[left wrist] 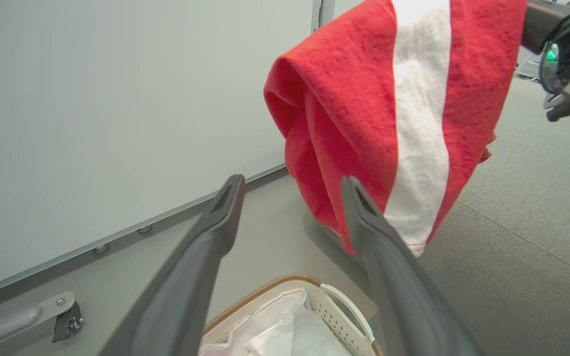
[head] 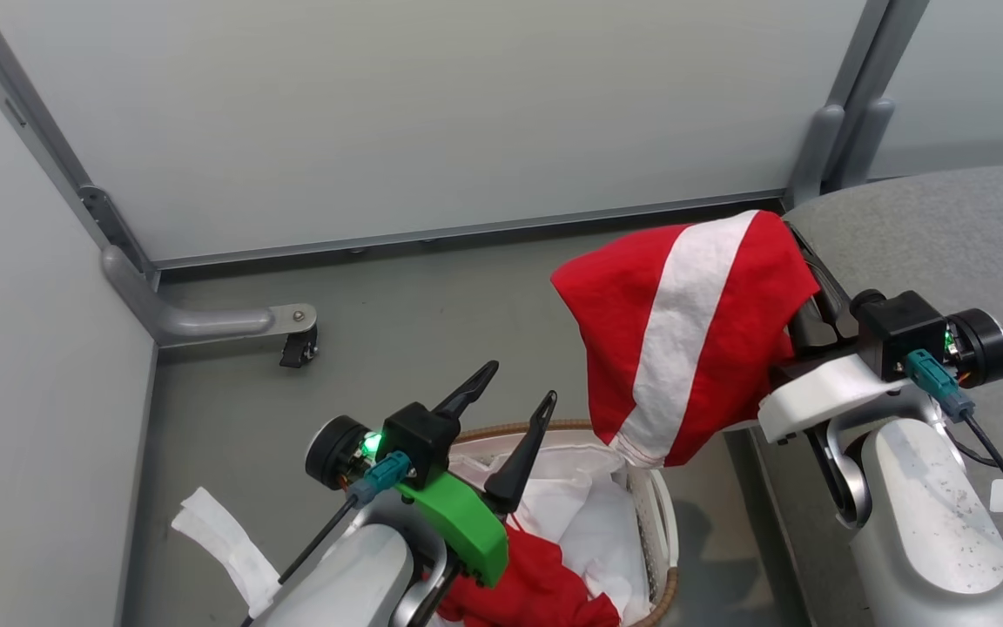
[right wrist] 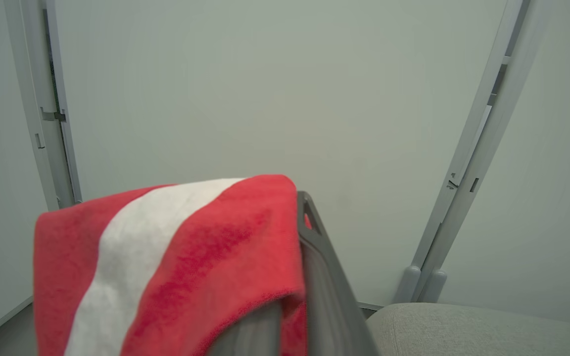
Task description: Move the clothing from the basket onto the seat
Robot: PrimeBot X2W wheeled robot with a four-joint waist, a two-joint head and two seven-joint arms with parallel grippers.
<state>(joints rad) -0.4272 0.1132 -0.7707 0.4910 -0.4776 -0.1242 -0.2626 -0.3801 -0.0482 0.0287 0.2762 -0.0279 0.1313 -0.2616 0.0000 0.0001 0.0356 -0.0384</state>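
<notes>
Left gripper (head: 514, 390): fingers spread, nothing between them, above the basket (head: 554, 428). Head view puts a second red garment (head: 536, 592) on the white liner (head: 593, 514) below those fingers; left wrist view gives liner and handle instead.

Right gripper (right wrist: 304, 217): fingers pressed together on the red white-banded garment (head: 684, 331), which drapes over them just left of the grey sofa (head: 945, 235). Right wrist view: one fingertip bare.
</notes>
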